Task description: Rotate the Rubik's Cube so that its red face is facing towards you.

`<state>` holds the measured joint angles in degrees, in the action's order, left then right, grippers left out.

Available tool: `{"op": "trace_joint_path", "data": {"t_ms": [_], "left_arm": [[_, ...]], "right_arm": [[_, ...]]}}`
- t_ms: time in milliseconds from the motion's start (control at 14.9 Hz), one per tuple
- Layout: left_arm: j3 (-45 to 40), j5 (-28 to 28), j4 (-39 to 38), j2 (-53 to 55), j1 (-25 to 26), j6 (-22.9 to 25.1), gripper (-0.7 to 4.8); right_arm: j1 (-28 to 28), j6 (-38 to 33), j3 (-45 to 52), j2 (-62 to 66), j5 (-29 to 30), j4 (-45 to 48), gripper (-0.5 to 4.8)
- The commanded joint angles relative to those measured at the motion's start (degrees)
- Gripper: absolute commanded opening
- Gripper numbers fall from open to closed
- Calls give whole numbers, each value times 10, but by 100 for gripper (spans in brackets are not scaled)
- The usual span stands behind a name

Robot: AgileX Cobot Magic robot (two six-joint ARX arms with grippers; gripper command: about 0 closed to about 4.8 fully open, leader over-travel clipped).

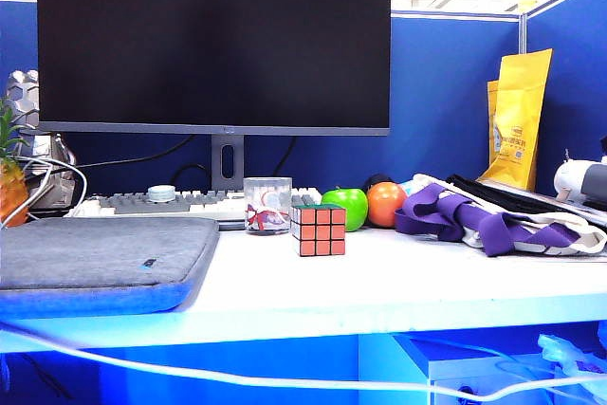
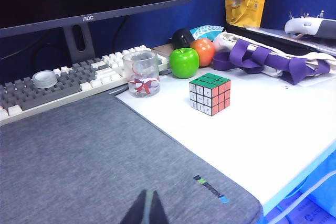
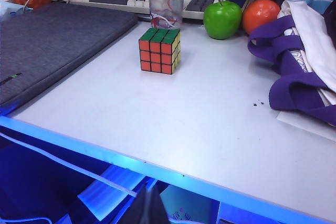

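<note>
The Rubik's Cube (image 1: pixel 319 230) stands on the white table (image 1: pixel 398 282) near its middle, green face up. An orange-salmon face points toward the exterior view. The left wrist view shows the Rubik's Cube (image 2: pixel 210 94) with a white side, and the right wrist view shows the Rubik's Cube (image 3: pixel 159 51) with a yellow side. The red face is hidden in every view. My left gripper (image 2: pixel 148 193) is shut and hovers over the grey sleeve, well short of the cube. My right gripper (image 3: pixel 148 190) is shut, out past the table's front edge. Neither gripper shows in the exterior view.
A grey laptop sleeve (image 1: pixel 95 258) covers the table's left. Behind the cube stand a glass cup (image 1: pixel 266 204), a green apple (image 1: pixel 346 206) and an orange fruit (image 1: pixel 385 203). A keyboard (image 1: pixel 180 202) and monitor (image 1: pixel 213 40) sit at the back. A purple-strapped bag (image 1: pixel 493 220) lies at the right.
</note>
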<state>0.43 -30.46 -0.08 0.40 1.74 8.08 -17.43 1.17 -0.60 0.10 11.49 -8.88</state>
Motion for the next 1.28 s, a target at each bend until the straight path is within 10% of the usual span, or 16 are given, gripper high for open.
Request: {"op": "trace_joint_path", "data": {"t_ms": [67, 268, 738, 1007, 1275], "left_arm": [[2, -3, 6, 0, 0, 0, -1], [2, -3, 6, 0, 0, 0, -1], [12, -31, 187, 0, 0, -320, -3], [142, -28, 130, 118, 0, -238, -3], [375, -100, 128, 455, 0, -149, -3]], "right_arm": [[0, 1, 5, 0, 0, 5, -1], [0, 1, 5, 0, 0, 5, -1], [0, -76, 5, 0, -61, 125, -1], [0, -80, -12, 3, -85, 219, -2], [1, -41, -136, 172, -120, 206, -2]]}}
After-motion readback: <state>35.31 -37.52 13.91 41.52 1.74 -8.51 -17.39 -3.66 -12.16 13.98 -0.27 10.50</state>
